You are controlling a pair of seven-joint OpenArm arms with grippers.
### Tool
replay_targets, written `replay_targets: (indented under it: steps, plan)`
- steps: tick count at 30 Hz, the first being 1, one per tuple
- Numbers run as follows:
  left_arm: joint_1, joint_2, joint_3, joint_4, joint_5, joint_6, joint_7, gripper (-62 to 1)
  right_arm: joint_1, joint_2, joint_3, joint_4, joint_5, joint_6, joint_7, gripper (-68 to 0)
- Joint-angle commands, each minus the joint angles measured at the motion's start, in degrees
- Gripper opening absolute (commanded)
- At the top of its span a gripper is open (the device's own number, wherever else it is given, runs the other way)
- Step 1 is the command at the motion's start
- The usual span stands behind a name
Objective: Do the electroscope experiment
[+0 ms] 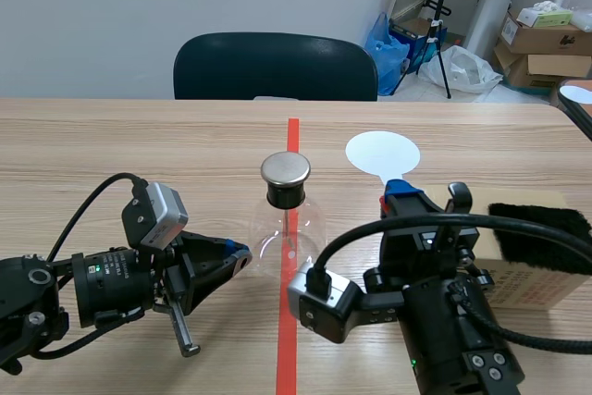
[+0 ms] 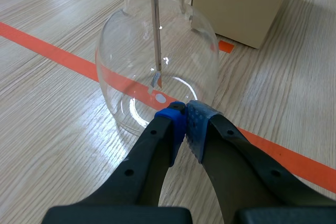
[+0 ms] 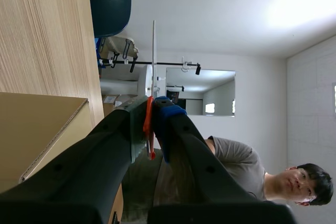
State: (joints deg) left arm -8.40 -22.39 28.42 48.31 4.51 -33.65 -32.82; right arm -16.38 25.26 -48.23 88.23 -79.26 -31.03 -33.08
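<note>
Both your claws were closed: the left claw (image 2: 185,109), pads together on nothing, sat just beside the base of the glass electroscope (image 1: 289,219) on the bench (image 1: 139,145), while the right claw (image 1: 400,188) pinched a white paddle (image 1: 382,153), its orange stem mostly hidden between the pads.

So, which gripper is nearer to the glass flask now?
Left. The left gripper is shut, its tips right at the base of the flask. The right gripper is farther away, off to the flask's right, shut on the white disc.
</note>
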Motion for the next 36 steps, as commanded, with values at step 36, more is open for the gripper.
replay_targets:
  steps: [36]
  plan:
    - [0.2, -0.2, -0.5, 1.1, -0.6, -0.1, -0.6, -58.2, 0.5, 0.3, 0.7, 0.3, -0.3, -0.6, 8.5, -66.6]
